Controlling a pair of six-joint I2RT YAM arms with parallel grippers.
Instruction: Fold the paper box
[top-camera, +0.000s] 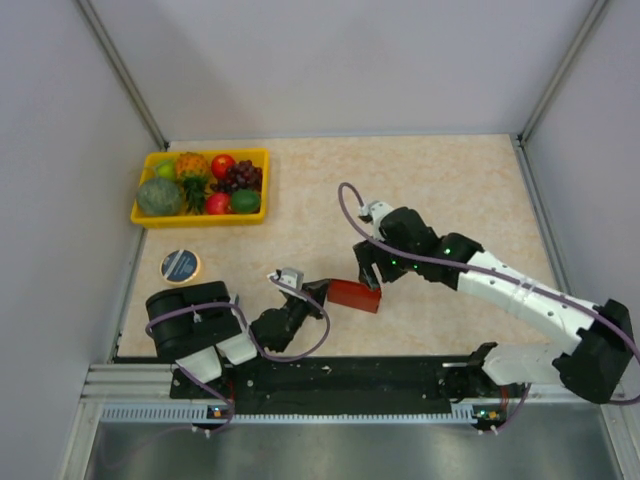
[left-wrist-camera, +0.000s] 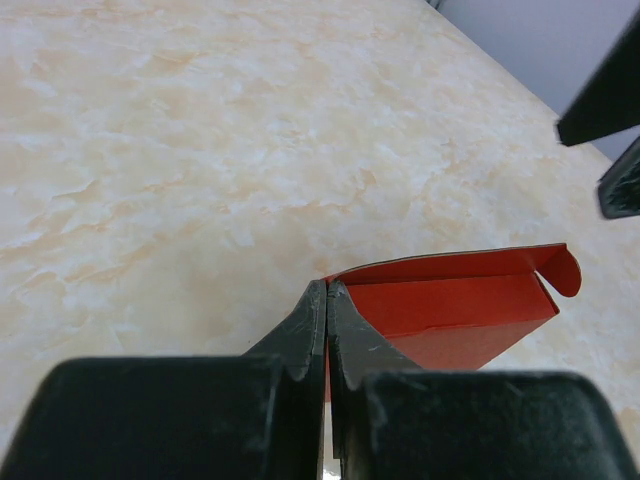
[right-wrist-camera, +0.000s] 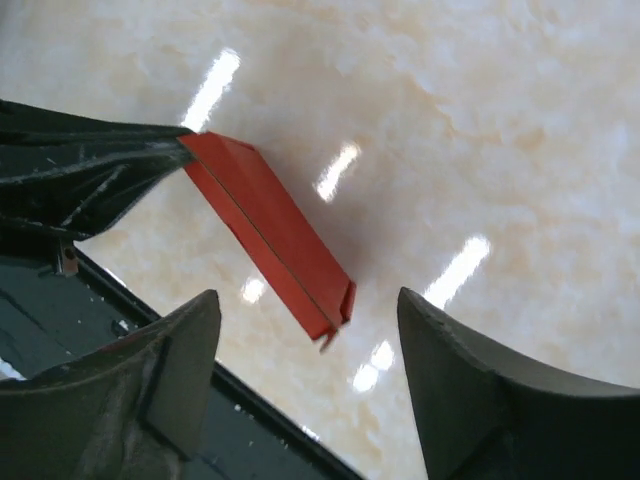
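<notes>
Red cardboard: the paper box (top-camera: 356, 296), a long narrow sleeve shape, lies near the middle of the table (top-camera: 450, 190), close to the front edge and between my two arms.
Left gripper (left-wrist-camera: 327, 300): pinched tight on the box's left end, jaws fully together on the cardboard. I read it as an anchor so the piece can't slide or spring open.
Right gripper (top-camera: 367, 274): jaws spread wide, held above the box's free end. Fingers (right-wrist-camera: 180, 370) hover above it and touch nothing I can see.
Why this pose: one end pinned, the other still free under the open jaws. It looks set up for pressing a flap or side wall in.
Fold state: the long flap with its rounded tab (left-wrist-camera: 565, 268) stands up, not tucked. Unfinished, I judge.
Lift: off the table or resting on it, can't tell.
Clutter: yellow fruit tray (top-camera: 200, 220) and round blue-topped disc (top-camera: 181, 265) at far left, well apart from the work.
</notes>
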